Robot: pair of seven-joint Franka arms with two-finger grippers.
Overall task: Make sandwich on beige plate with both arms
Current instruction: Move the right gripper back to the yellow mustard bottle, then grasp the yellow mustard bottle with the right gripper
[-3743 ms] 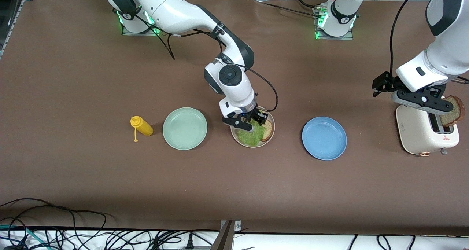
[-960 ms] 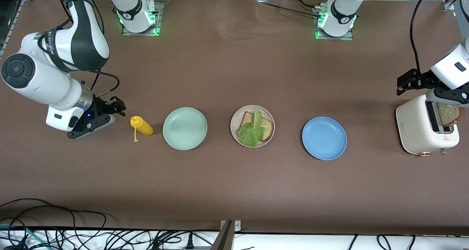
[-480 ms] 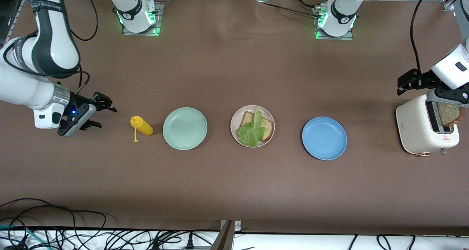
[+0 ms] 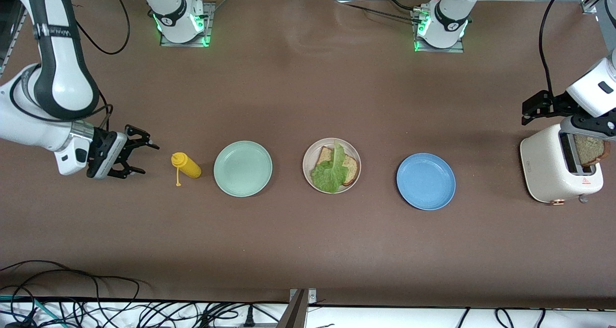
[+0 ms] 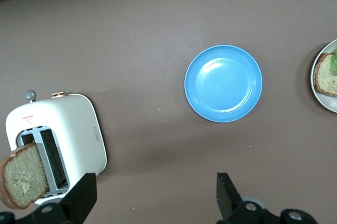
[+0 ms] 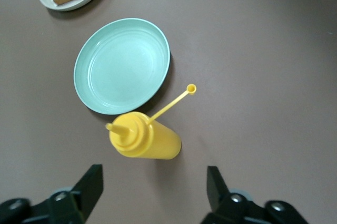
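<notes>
1. I start with the table point(image 4: 308, 241): brown, wide, and everything on it stands in one row between the two arms.
2. The toaster point(image 4: 553, 171) sits at the left arm's end, with one bread slice point(image 4: 591, 150) standing up from its slot. I judge that this is the top slice the sandwich needs.
3. The left gripper point(image 5: 158, 203) hangs over the toaster with its fingers spread wide and holds nothing. I think it is placed there to come down on the slice.
4. The right gripper point(image 4: 126, 151) is well above the table, just beside the yellow mustard bottle point(image 4: 186, 165) at the right arm's end. Its fingers are also spread, one on each side of the standing bottle in the right wrist view, and nothing is between them.
5. The blue plate point(image 4: 426, 181) and the mint-green plate point(image 4: 243, 168) are not used.
6. The beige plate point(image 4: 309, 173) is between them, in the middle. On it lies a bread slice point(image 4: 353, 170) with the lettuce leaf point(image 4: 329, 174) on top, so the sandwich is open and not finished.
</notes>
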